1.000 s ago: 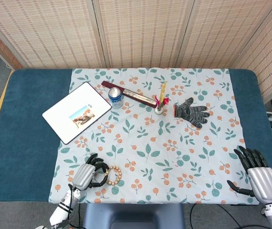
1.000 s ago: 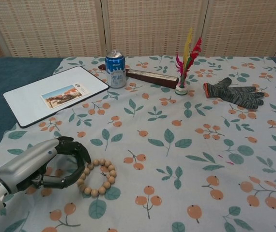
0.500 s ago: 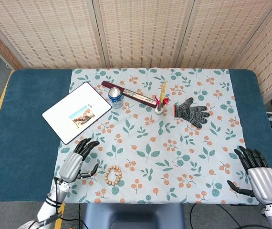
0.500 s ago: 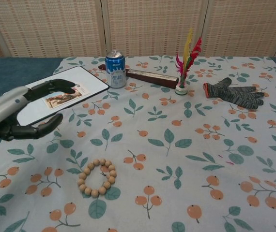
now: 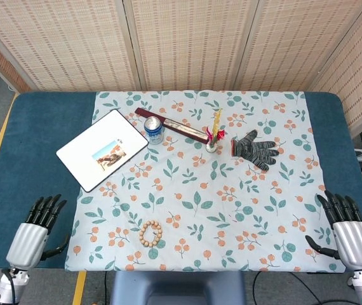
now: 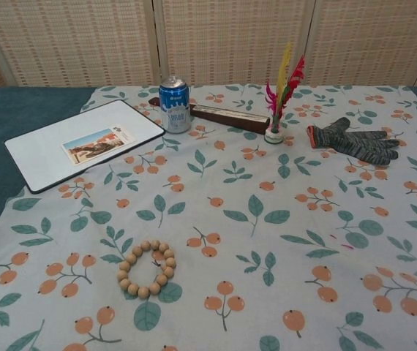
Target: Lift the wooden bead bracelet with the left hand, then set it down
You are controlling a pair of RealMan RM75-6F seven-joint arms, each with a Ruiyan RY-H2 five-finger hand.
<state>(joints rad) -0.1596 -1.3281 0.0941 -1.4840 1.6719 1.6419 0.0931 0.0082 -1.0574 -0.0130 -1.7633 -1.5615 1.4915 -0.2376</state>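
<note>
Your left hand (image 5: 33, 230) hangs off the tablecloth's (image 5: 187, 190) left edge, fingers spread, holding nothing. Your right hand (image 5: 348, 234) hovers past its right edge, likewise empty and spread. The wooden bead bracelet (image 6: 145, 268) lies flat on the cloth near its front edge; the task looks finished. The one container, a blue can (image 6: 174, 104), stands toward the cloth's far side; its contents are hidden.

The near half of the bench (image 5: 35, 190) lies open: only the bead bracelet (image 5: 150, 233) sits there, flat on the cloth (image 5: 244, 210), with bare cloth all round it. Obstacles cluster at 12 o'clock from it: the can (image 5: 154, 129), the long dark box (image 5: 171, 124) and the upright feather shuttlecock (image 5: 214, 132). The white board (image 5: 102, 150) lies at 11 o'clock, the knit glove (image 5: 254, 149) at 1 o'clock
</note>
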